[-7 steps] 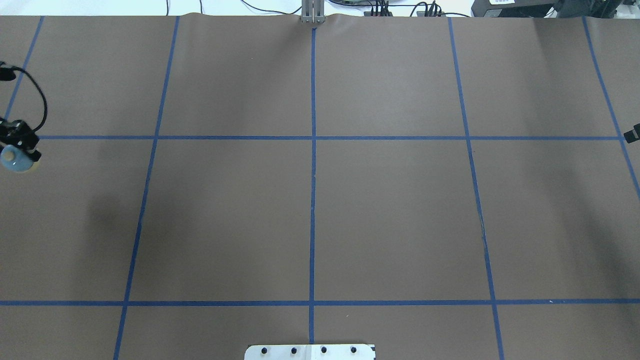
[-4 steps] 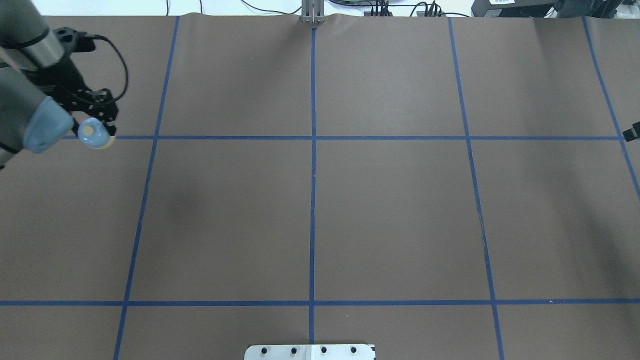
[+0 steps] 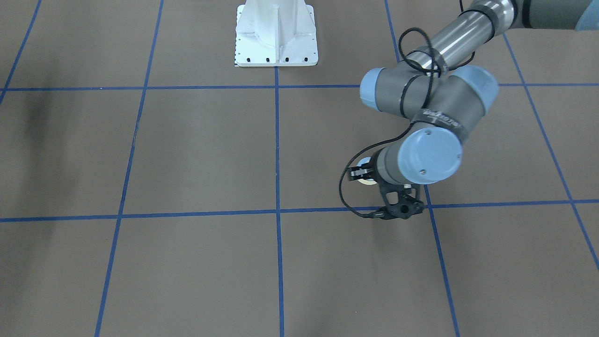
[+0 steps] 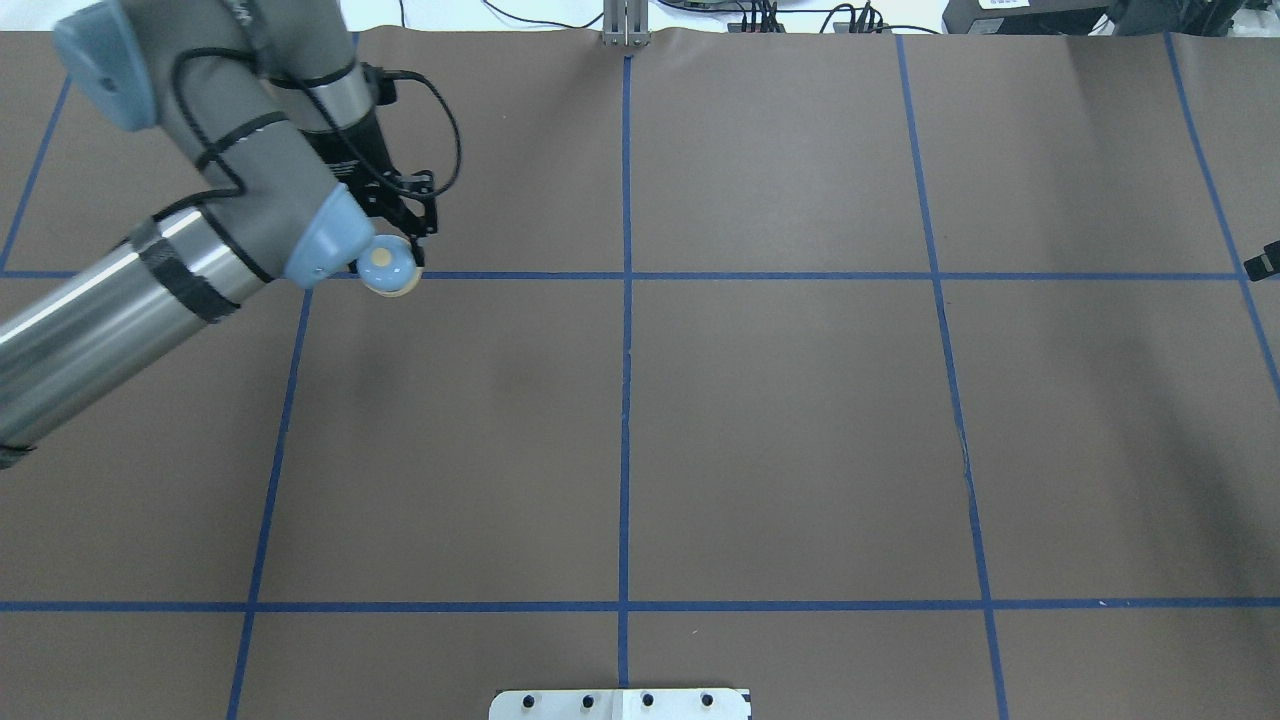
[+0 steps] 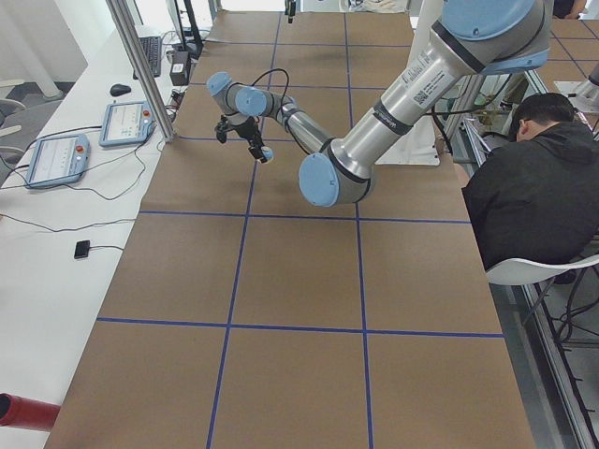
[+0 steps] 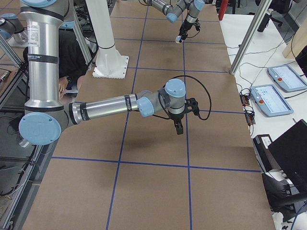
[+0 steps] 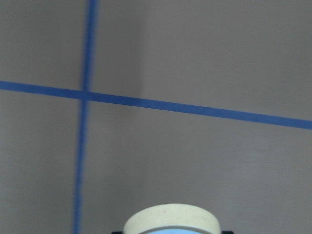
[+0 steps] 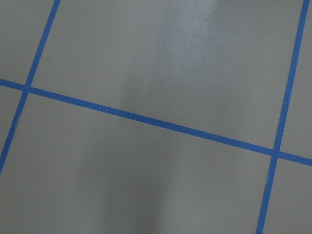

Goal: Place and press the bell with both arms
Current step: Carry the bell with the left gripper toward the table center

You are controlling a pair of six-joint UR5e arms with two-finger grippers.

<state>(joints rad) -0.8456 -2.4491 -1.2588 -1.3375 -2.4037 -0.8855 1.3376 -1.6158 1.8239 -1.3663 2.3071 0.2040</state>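
The light blue bell with its cream button facing up hangs in my left gripper, which is shut on it above the table, by a tape crossing at the far left. The front view shows a bit of the bell behind the left arm's wrist joint. The left wrist view shows its cream rim over bare paper. It also shows in the left side view. My right gripper hovers over the table's right end. Only a black tip shows overhead, and I cannot tell whether it is open.
Brown paper with a blue tape grid covers the table. The white pedestal stands at the robot's edge. A seated person is beside the base. Teach pendants and a metal post stand at the far side.
My left arm has swung in from the view's left edge toward the right, carrying the bell along the far tape line. The right gripper's tip has not moved.
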